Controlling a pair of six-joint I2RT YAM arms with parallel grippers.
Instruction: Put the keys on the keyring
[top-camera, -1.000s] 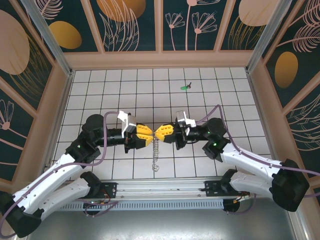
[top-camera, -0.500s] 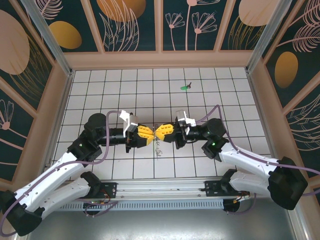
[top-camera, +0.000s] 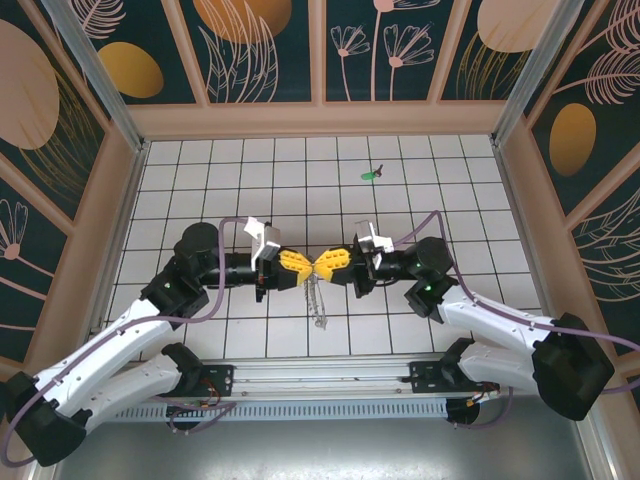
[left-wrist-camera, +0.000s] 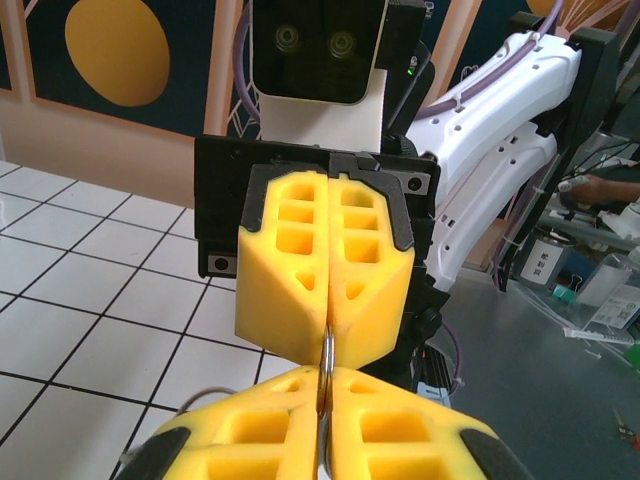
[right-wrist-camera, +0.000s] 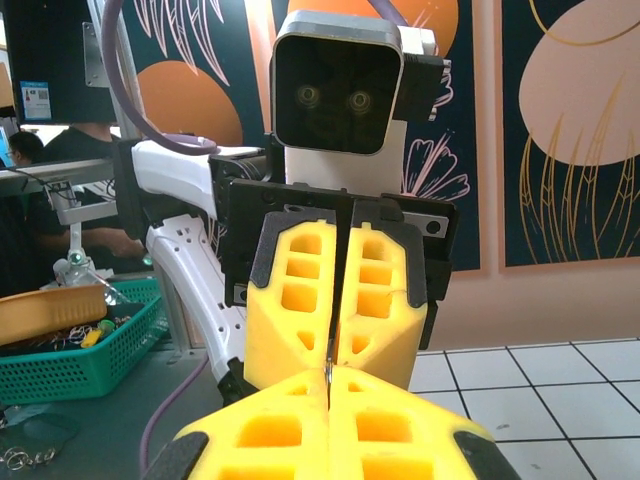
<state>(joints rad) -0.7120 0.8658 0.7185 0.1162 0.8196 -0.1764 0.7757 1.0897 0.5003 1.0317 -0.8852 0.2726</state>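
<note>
The left gripper (top-camera: 302, 270) and right gripper (top-camera: 323, 266) meet tip to tip above the tiled table (top-camera: 200, 180); each is pressed together, pinching the thin keyring (top-camera: 317, 300), whose chain hangs below them; the green key (top-camera: 370, 176) lies well apart on the far tiles.

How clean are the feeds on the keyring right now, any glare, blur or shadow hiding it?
Top external: even light, no glare; the keyring hangs thin but sharp below the yellow fingers. Left wrist: its ring edge is crisp in the seam, nearest foam slightly soft. Right wrist: a thin dark sliver there, hard to read.
</note>
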